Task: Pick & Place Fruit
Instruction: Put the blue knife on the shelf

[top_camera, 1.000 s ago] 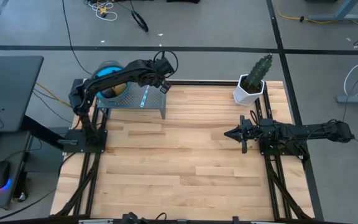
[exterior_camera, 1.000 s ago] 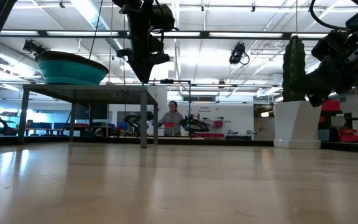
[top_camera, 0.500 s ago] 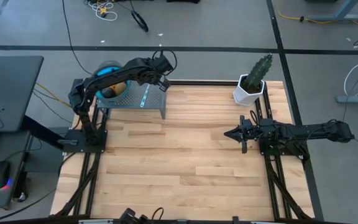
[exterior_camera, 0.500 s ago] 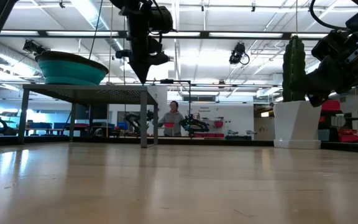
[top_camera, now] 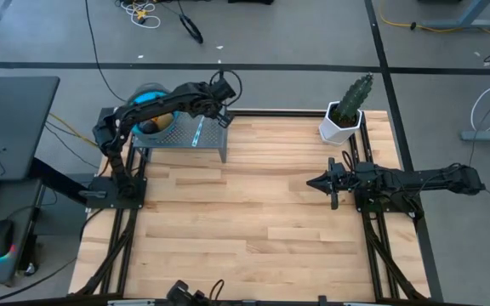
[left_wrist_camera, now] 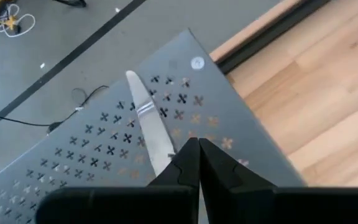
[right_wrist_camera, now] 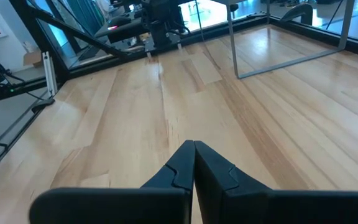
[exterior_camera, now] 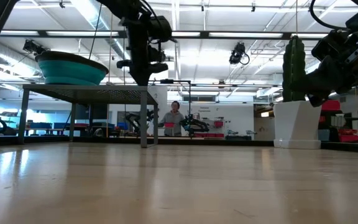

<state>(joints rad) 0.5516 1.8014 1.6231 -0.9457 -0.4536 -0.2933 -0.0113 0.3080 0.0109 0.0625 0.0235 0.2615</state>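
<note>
Perforated grey metal shelf [top_camera: 181, 136] at the table's back-left corner is where the action is. Left gripper [top_camera: 223, 119] hangs above its right end, fingers pinched together with nothing between them (left wrist view shows the two tips meeting over the shelf's corner). Just beside those tips on the shelf lies the white knife-like stick [left_wrist_camera: 149, 132], which isn't fruit, so ignore it.

Fruit: several pieces are partly visible from above, a tan-yellow one, an orange one and a dark round one sitting in the teal bowl [top_camera: 149, 95] at the shelf's left end, mostly covered by the left arm. The low view shows the bowl [exterior_camera: 71, 68] on the shelf but nothing of its contents. No fruit anywhere on the wooden table [top_camera: 253, 221].

Right gripper [top_camera: 323, 182] is parked over the table's right side, near the cactus in its white pot [top_camera: 344, 115], fingers closed and empty; it's just waiting.

Step in hand, my read: the left arm sits empty-handed over the shelf, between picks or not yet on the first one. The next move calls for opening the fingers, shifting left to the bowl, coming down on a fruit and closing. The bowl rim and the stick are the things to avoid clipping. Can't tell the drop-off spot from here.
</note>
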